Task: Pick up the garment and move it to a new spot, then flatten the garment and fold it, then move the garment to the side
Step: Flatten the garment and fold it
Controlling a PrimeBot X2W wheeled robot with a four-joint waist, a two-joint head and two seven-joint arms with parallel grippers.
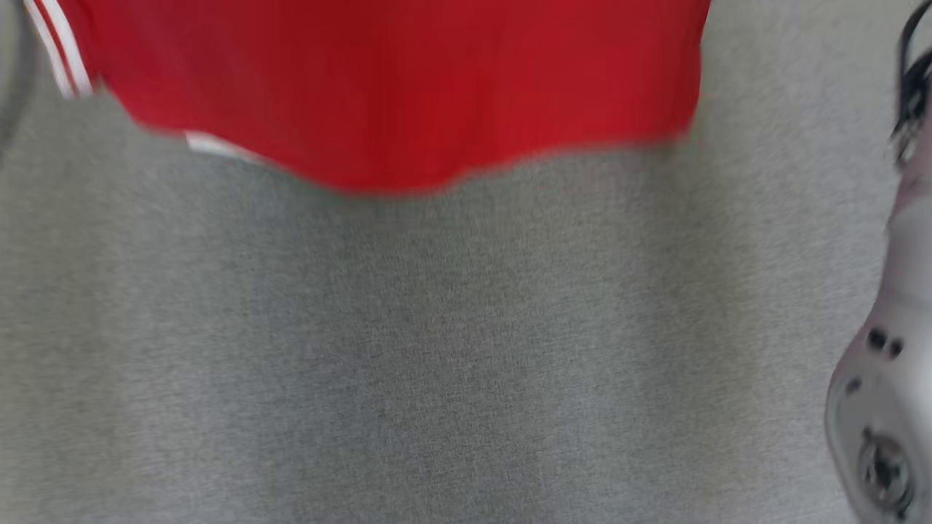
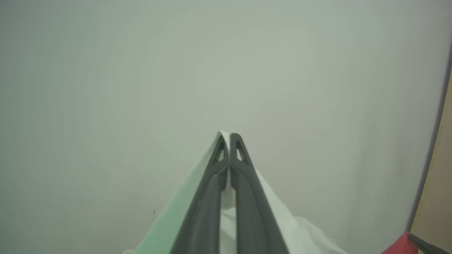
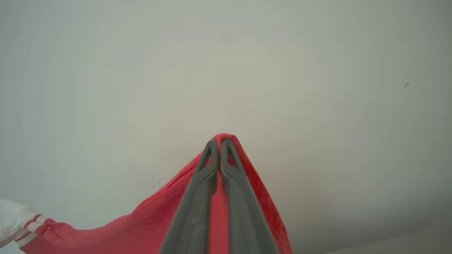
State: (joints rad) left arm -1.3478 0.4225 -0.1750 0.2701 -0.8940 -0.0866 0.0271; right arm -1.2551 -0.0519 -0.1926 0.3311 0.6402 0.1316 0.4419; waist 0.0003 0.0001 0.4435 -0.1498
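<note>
Up at the top of the head view, the red garment (image 1: pixel 408 87) spreads from the upper left almost to the upper right. Its bottom edge is wavy and dips lowest near the middle. White stripes (image 1: pixel 62 51) run down it at the upper left corner. This view is blurry, so small things are hard to see. Below the garment, a grey cloth surface (image 1: pixel 437 349) covers the middle and bottom of the view. A pale forearm (image 1: pixel 885 407) sticks in at the right edge, with dark cables (image 1: pixel 910 80) above it in the upper right corner.

Low in the middle of the left wrist view, the left gripper (image 2: pixel 229 137) is squeezed tight. Its two dark fingers pinch white cloth (image 2: pixel 279 215), which looks like the white part of the garment. The cloth drops down on both sides of the fingers to the bottom edge. A bit of red shows in the lower right corner. A plain pale wall (image 2: pixel 141 70) is behind.

Low in the middle of the right wrist view, the right gripper (image 3: pixel 219 143) is squeezed tight too. It pinches a peak of the red cloth. The red cloth falls away to the lower left, where a white sleeve end with red stripes shows.
</note>
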